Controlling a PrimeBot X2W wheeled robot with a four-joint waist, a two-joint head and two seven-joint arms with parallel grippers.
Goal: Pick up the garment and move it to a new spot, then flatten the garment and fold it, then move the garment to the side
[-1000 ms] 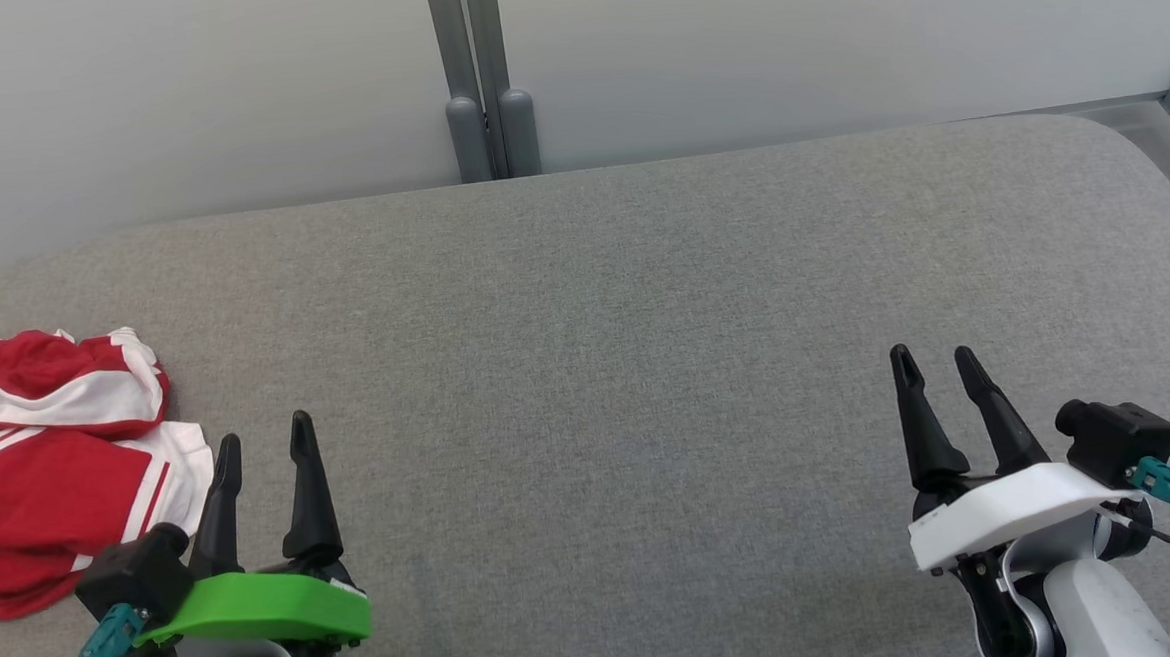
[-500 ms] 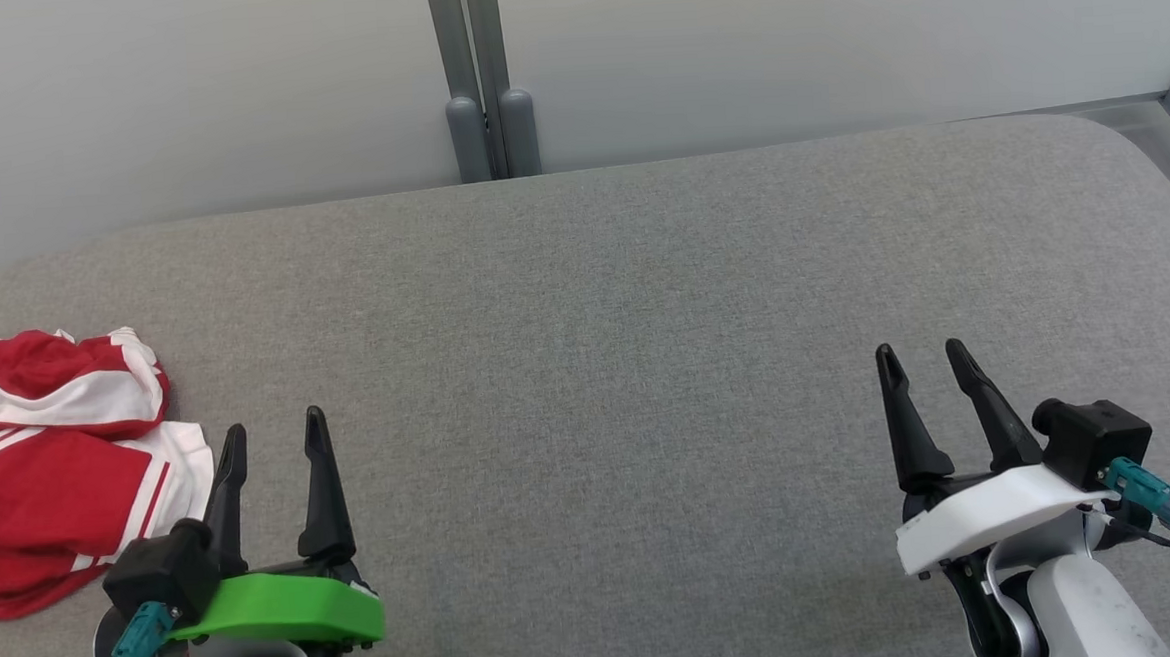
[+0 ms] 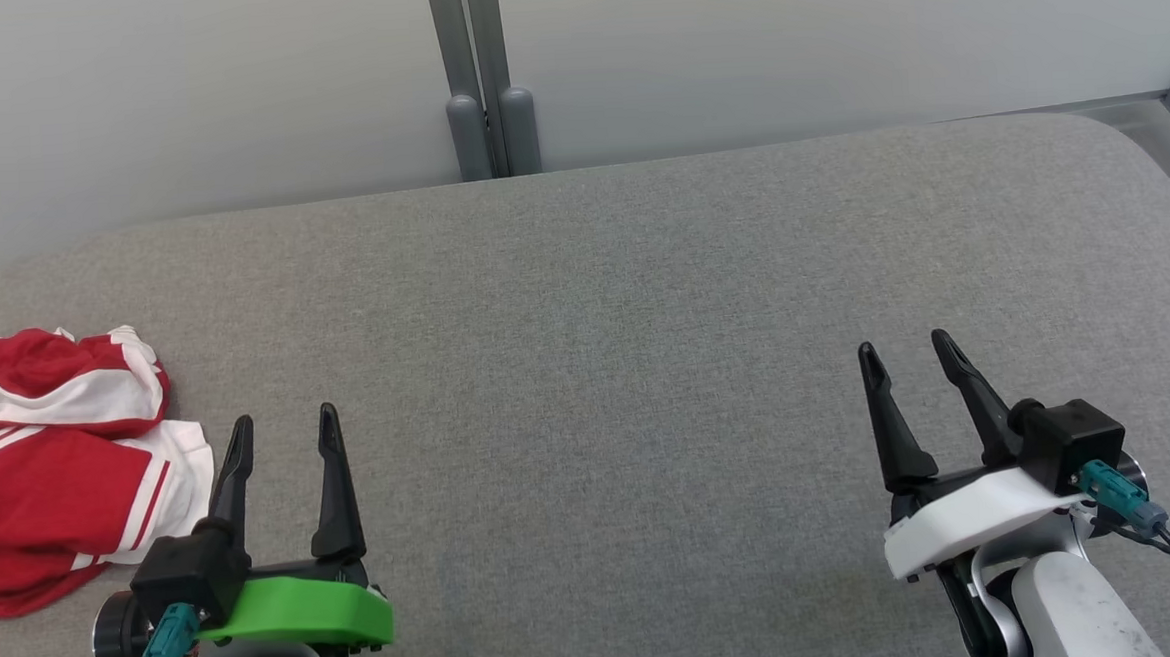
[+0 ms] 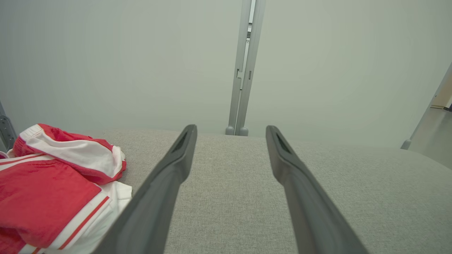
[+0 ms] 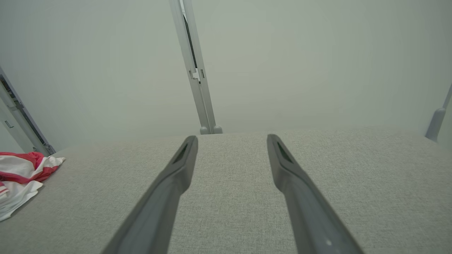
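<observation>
At the near edge, the left gripper (image 3: 284,416) is pointing away from the robot over the grey fabric-covered table (image 3: 593,298), its two long dark fingers rising from a bright green plastic cover (image 3: 299,609). The fingers are standing spread apart and pinching nothing; in the left wrist view, bare grey cloth is showing between them. Well apart from it, on the robot's right, the right gripper (image 3: 901,343) is rising from a white plastic cover (image 3: 966,529), with a teal cable connector (image 3: 1115,501) hanging at its side. Its fingers are likewise standing wide, with nothing between them but table. Neither gripper is touching the surface.

Just beside the left gripper's outer finger, toward the robot's left, the crumpled red-and-white fabric garment (image 3: 52,477) is lying in a loose heap at the table's left edge, partly running out of the head view. A red fold with a broad white band is lying over its far part, and thin white stripes are crossing the nearer red panel.

Farther on, the table is stretching bare to its rounded far edge. Behind it, pale wall panels (image 3: 182,89) are meeting at a grey metal post (image 3: 477,74).
</observation>
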